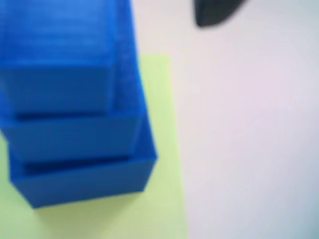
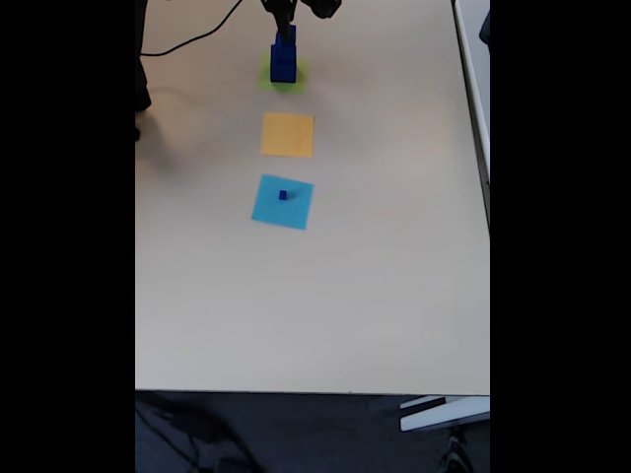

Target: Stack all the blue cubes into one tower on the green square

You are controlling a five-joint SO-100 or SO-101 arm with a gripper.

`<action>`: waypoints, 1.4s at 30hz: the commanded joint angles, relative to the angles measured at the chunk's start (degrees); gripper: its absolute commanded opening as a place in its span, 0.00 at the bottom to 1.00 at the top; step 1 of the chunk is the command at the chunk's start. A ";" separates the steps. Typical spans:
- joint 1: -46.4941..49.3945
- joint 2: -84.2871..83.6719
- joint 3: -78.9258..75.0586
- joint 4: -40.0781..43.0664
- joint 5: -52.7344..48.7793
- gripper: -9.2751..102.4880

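Observation:
The tower of blue cubes point(image 1: 75, 114) stands on the green square point(image 1: 164, 164), widest cube at the bottom, three tiers showing in the wrist view. In the fixed view the tower point(image 2: 283, 59) rises from the green square point(image 2: 296, 79) at the table's far end. My gripper point(image 2: 286, 18) hangs right above its top. One dark fingertip point(image 1: 214, 12) stands off to the right of the top cube, not touching it. A tiny blue cube point(image 2: 283, 195) sits alone on the light-blue square point(image 2: 286, 209).
An orange square point(image 2: 287, 134) lies between the green and light-blue squares. A black cable point(image 2: 187, 41) runs along the far left. The table's near edge point(image 2: 312, 392) and right edge bound a wide bare beige top.

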 commanded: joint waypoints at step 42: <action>25.05 16.96 15.64 -23.47 -35.24 0.34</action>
